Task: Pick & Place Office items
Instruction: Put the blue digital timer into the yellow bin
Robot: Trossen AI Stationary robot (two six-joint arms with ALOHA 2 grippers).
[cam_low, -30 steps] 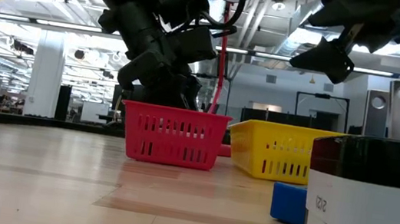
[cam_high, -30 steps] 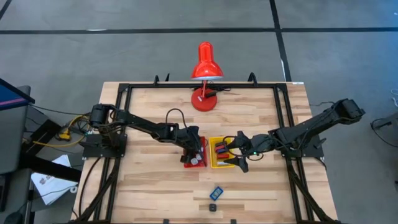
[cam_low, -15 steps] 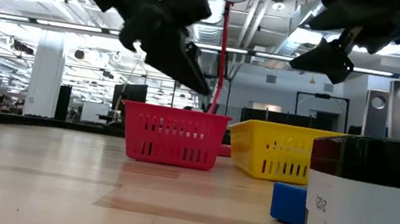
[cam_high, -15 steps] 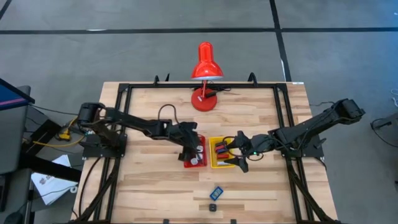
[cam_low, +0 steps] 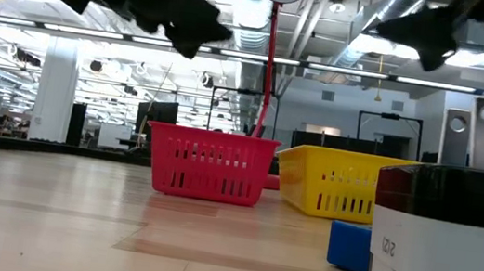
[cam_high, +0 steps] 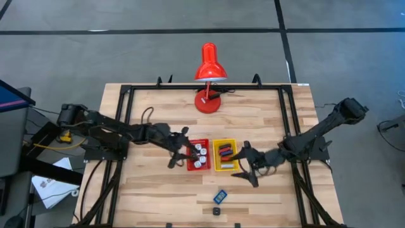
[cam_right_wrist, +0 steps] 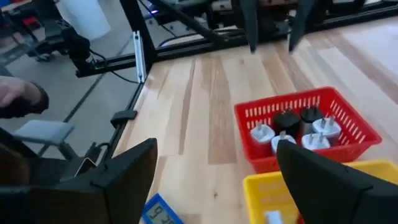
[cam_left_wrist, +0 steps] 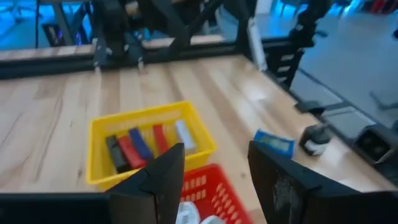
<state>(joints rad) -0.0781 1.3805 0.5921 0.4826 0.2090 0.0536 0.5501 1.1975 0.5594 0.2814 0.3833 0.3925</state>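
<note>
Wooden planks of the table [cam_high: 152, 190] carry two small baskets side by side at the centre, with a red desk lamp [cam_high: 209, 69] at 12 o'clock from them. Since a second ago the left claw [cam_high: 179, 154] has pulled out of the red basket [cam_high: 190, 166] and now hangs just beyond its 9 o'clock edge, fingers partly apart with nothing between them, as the left wrist view shows. That suggests a knob-like piece has just been dropped: white and black knob pieces [cam_right_wrist: 292, 127] sit together inside the red basket. The right claw [cam_high: 245, 168] has also shifted, from over the yellow basket [cam_high: 217, 166] to its 4 o'clock corner, spread wide and empty. Flat coloured rectangles [cam_left_wrist: 146, 144] lie in a row in the yellow basket.

Two items remain loose on the table at 6 o'clock from the baskets: a blue rectangle [cam_high: 220, 196] and, just past it towards the edge, a small black knob piece [cam_high: 216, 211]. The right claw appears to be heading that way, so the sorting looks nearly finished.
</note>
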